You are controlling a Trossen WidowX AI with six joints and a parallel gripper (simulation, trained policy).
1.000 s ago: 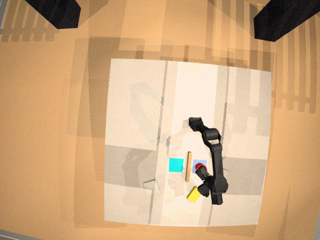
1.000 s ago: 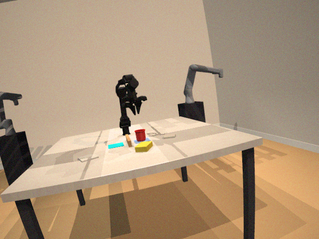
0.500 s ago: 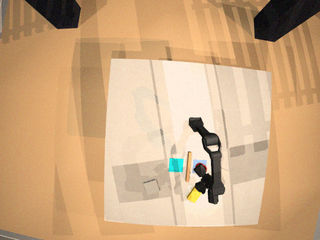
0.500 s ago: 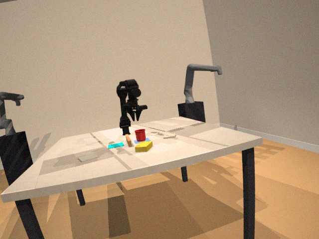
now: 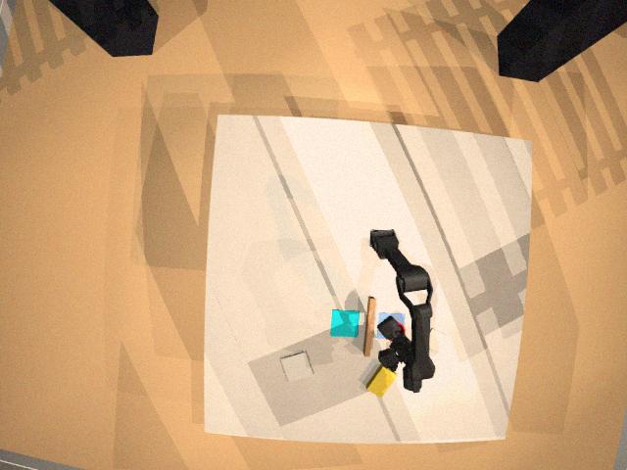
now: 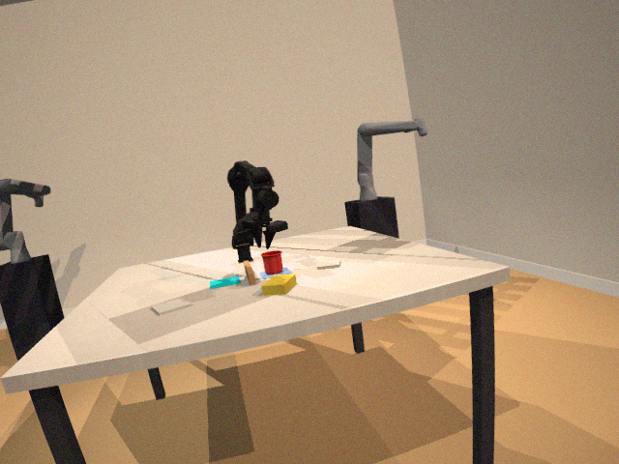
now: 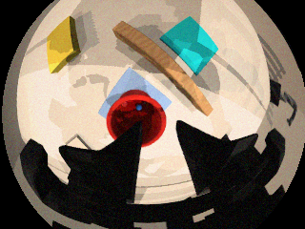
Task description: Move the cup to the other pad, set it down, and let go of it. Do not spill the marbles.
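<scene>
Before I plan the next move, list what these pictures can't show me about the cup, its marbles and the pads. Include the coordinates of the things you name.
- Marble count: in the wrist view, a fingertip and deep shade cover part of the inside of the red cup (image 5: 401,327) (image 6: 272,262) (image 7: 120,125); one blue marble (image 7: 139,107) shows.
- Cup's contents, exterior view: its wall hides them.
- Most of the cup, top view: the arm's black parts cover it.
- Blue pad's (image 5: 384,316) (image 6: 284,272) (image 7: 130,81) full outline, wrist view: the cup covers part.
</scene>
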